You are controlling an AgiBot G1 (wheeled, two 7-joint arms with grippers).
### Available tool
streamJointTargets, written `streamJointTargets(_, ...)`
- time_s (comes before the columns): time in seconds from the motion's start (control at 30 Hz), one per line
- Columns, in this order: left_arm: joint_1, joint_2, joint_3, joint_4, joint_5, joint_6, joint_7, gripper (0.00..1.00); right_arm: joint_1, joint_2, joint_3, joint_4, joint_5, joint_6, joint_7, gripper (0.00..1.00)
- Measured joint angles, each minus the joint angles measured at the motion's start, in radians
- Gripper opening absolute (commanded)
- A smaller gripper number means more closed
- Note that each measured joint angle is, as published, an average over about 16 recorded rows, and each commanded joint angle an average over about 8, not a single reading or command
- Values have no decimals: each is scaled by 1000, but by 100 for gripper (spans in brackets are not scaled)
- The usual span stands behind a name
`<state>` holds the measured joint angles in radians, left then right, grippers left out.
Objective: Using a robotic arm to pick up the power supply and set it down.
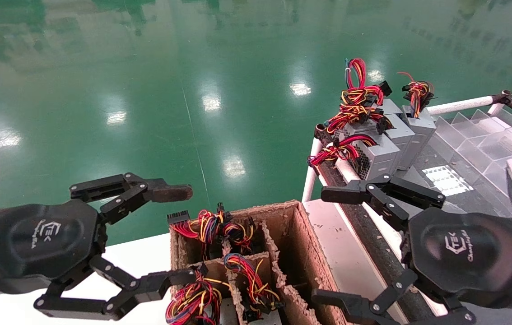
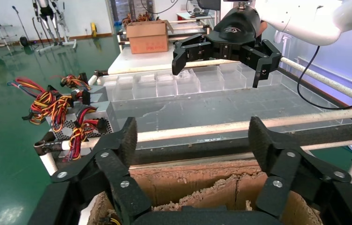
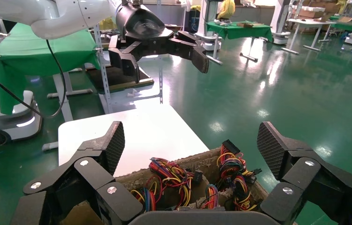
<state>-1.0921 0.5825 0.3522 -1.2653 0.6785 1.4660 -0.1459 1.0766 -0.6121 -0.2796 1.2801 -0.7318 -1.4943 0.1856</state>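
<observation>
Head view looking down, wrist views facing each other across cardboard box (image 1: 301,253)

On my head feed I read a white "TEK" logo with a small script line beneath it, too fine to make out, on the black housing of the left gripper (image 1: 181,232). The same "TEK" mark sits on the right gripper (image 1: 328,243) housing. In the left wrist feed that housing's logo is only a blur. I can read nothing else.
</observation>
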Motion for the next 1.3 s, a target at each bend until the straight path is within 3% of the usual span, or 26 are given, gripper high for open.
streamJointTargets(1.1, 0, 0, 0, 0, 0, 0, 0, 0, 0, 0, 0, 0, 0, 0, 0, 100)
streamJointTargets(1.13, 0, 0, 0, 0, 0, 0, 0, 6, 0, 0, 0, 0, 0, 0, 0, 100)
streamJointTargets(1.3, 0, 0, 0, 0, 0, 0, 0, 69, 0, 0, 0, 0, 0, 0, 0, 100)
